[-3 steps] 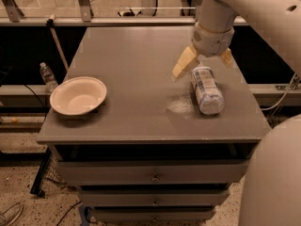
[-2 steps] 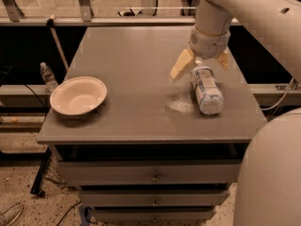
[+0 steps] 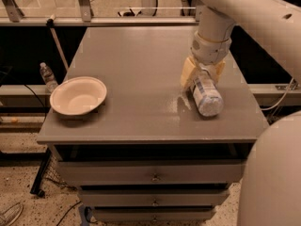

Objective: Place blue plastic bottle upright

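The blue plastic bottle (image 3: 205,94) lies on its side on the right part of the grey table (image 3: 136,79), its base toward the front edge and its cap end under the gripper. My gripper (image 3: 202,73) comes down from the white arm at the upper right. Its tan fingers (image 3: 188,73) stand on either side of the bottle's upper end, close against it. The cap is hidden by the gripper.
A cream bowl (image 3: 78,96) sits at the table's left front. A small clear bottle (image 3: 47,76) stands left of the table. Drawers (image 3: 153,175) lie below the tabletop. The robot's white body (image 3: 273,173) fills the lower right.
The gripper has moved down and closer around the bottle's upper end; its left finger stands steeper and nearer the bottle. The bottle still lies in the same place.
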